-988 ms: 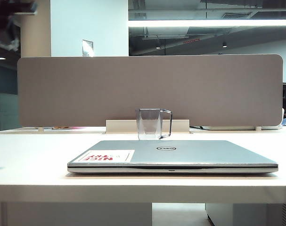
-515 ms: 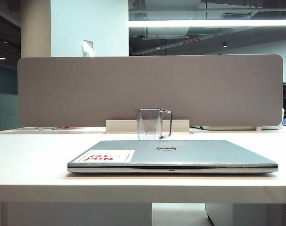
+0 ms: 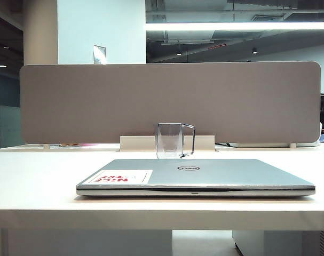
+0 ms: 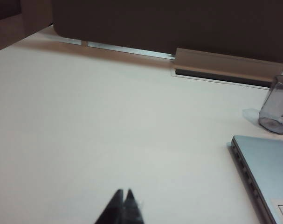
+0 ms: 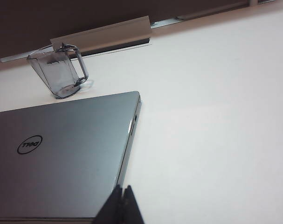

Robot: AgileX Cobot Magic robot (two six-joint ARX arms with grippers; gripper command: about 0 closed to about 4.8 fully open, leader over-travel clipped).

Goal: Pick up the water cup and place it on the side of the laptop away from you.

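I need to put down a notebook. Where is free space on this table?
Bare table lies left of the laptop and right of it, up to the grey divider. The left gripper and right gripper hang shut above, holding nothing. Crowded: behind the laptop, where the water cup stands by the cable slot.

The exterior camera is facing the laptop (image 3: 195,177) low across the table, while both wrist cameras are looking down, sharing the water cup (image 4: 276,108).

The laptop (image 3: 196,176) lid bears a Dell logo (image 5: 30,144) and "NICE TRY" sticker (image 3: 120,177).
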